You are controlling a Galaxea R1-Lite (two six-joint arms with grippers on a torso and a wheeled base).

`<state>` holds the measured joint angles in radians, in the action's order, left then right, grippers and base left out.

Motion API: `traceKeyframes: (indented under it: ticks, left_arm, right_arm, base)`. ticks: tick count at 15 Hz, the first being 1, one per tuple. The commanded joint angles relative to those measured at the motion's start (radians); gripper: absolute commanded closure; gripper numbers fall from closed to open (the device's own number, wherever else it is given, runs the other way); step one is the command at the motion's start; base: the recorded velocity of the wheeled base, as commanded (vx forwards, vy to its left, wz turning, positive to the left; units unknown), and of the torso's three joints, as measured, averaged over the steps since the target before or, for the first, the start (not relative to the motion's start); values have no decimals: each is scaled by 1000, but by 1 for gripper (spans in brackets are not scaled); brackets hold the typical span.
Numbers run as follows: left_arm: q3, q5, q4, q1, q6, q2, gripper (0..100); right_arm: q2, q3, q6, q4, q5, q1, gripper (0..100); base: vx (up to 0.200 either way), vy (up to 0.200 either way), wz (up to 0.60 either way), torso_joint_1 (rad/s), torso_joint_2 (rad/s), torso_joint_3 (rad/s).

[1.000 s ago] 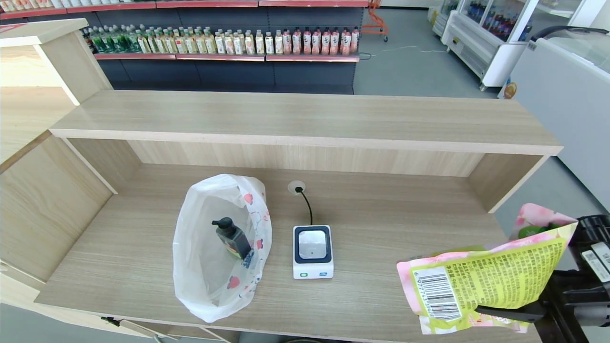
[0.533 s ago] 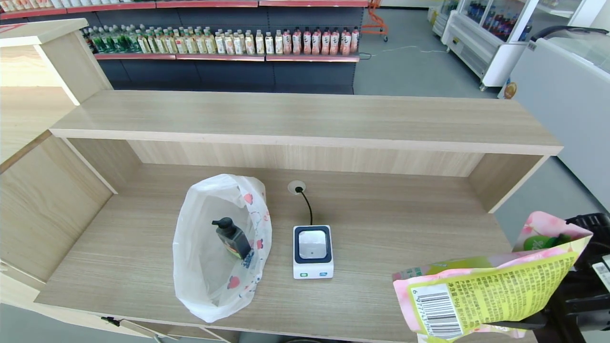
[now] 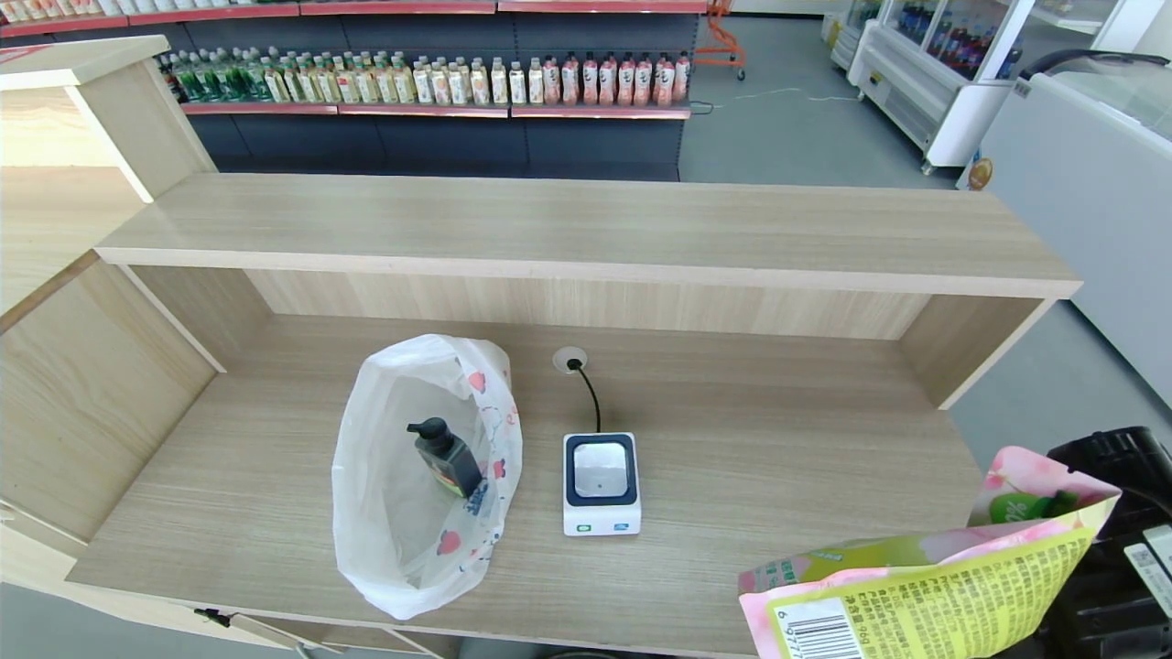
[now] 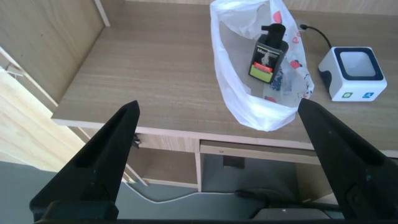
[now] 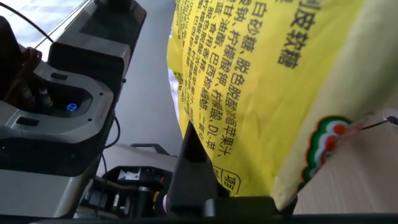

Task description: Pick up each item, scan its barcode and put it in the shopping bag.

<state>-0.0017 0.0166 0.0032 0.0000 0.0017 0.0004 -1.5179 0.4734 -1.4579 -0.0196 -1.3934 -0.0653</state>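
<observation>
1. Done: pump bottle [image 3: 446,455] standing inside shopping bag [image 3: 366,522] on counter [image 3: 778,430].
2. Left to do: snack pouch [image 3: 925,586], clamped in right hand [image 5: 198,163] at near right corner, well apart from scanner [image 3: 601,482].
3. Left hand [image 4: 217,109] spread wide, empty.

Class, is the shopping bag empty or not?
Not empty: a pump bottle stands inside the bag, seen through its open mouth.
</observation>
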Motion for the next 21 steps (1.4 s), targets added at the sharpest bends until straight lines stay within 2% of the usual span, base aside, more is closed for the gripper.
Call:
traceKeyframes:
  ticks: [1, 21]
  left_arm:
    - [0, 0, 0, 0, 0, 0, 0]
    - [0, 0, 0, 0, 0, 0, 0]
  right_arm:
    - [-1, -6, -1, 0, 4, -1, 100]
    - [18, -12, -35, -2, 27, 1, 100]
  base:
    - [0, 0, 0, 0, 0, 0]
    - [0, 0, 0, 0, 0, 0]
